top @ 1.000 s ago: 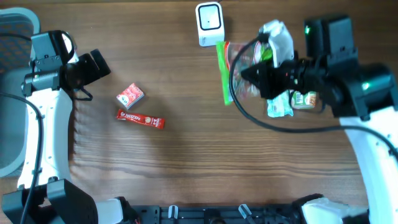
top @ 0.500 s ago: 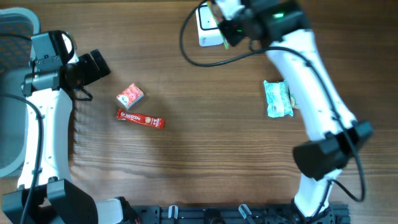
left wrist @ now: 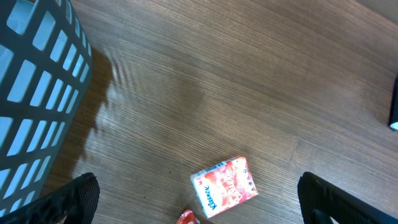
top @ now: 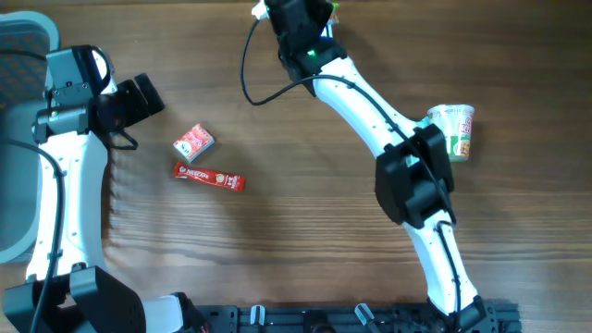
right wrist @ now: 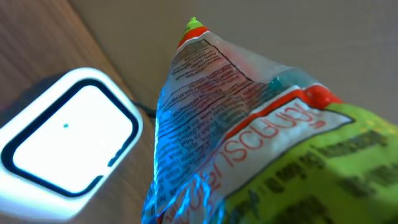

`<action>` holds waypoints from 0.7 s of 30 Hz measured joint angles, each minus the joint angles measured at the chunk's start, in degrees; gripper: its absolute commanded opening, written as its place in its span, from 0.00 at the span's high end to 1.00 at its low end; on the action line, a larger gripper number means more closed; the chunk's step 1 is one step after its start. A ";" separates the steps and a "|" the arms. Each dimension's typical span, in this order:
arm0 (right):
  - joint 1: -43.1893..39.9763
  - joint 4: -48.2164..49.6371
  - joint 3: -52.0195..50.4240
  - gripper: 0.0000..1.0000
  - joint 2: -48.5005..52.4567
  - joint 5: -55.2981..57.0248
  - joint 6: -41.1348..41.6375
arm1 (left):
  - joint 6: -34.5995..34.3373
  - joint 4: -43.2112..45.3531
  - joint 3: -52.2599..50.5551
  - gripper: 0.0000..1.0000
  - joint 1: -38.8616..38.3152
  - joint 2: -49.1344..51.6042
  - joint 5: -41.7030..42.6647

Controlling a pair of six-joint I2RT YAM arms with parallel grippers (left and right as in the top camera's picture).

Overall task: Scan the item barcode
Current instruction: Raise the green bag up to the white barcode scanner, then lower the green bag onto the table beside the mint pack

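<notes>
**Change observed.** Within the last second the right arm has swung from the right side of the brown wooden table (top: 305,240) to the middle of its far edge. It has carried the crinkled green-and-red plastic snack packet (right wrist: 249,143) with it. The right gripper (top: 296,18) is closed narrow on the snack packet. The packet hangs just beside the white rounded-square plastic scanner (right wrist: 68,146), close but not touching, with its printed panel showing. From overhead the arm hides the scanner.

**Meaning for the task.** Transport appears complete and presentation to the scanner is in hand. Only fine print shows, and no barcode can be made out, so a turn of the packet may still be needed.

**Left side.** The left gripper (top: 139,100) has not moved. Its fingers are spread wide, holding nothing, near the left edge.

**Count**
- One scanner and one snack packet
- One white paper cup (top: 453,129) with green and red print, near the right edge
- One small red-and-white carton (left wrist: 225,185)
- One red stick wrapper (top: 209,177), just beside the carton
- One grey lattice plastic basket (left wrist: 37,93), at the far left corner
- A pale green pouch seen earlier by the cup is not visible now, as the arm's elbow covers that spot
</notes>
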 measured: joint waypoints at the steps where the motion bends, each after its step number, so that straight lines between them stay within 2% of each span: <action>1: 0.00 1.55 0.00 0.96 0.76 0.26 -0.52 | 0.00 0.00 0.00 0.00 -0.02 0.00 0.00; 5: 0.00 3.65 0.00 0.96 2.19 -0.20 0.02 | 0.00 0.00 0.00 0.00 -0.02 0.00 0.00; 9: -0.48 3.85 0.00 0.96 2.19 -1.99 5.35 | 0.00 0.00 0.00 0.00 0.00 0.00 0.00; 12: -1.31 -1.20 0.02 0.96 2.16 -2.67 9.18 | 0.00 -0.02 0.00 0.00 -0.02 0.00 0.00; 16: -2.03 -18.40 -0.02 0.96 0.20 -6.05 16.24 | 0.00 0.00 0.00 0.00 -0.02 0.00 0.02; 17: -2.54 -21.40 -0.20 0.96 -2.97 -7.28 17.79 | 0.00 0.02 0.00 0.00 -0.02 0.00 0.02; 21: -4.63 -48.46 0.52 0.96 -15.21 -20.63 23.06 | 0.00 0.04 0.00 0.00 -0.02 0.00 0.02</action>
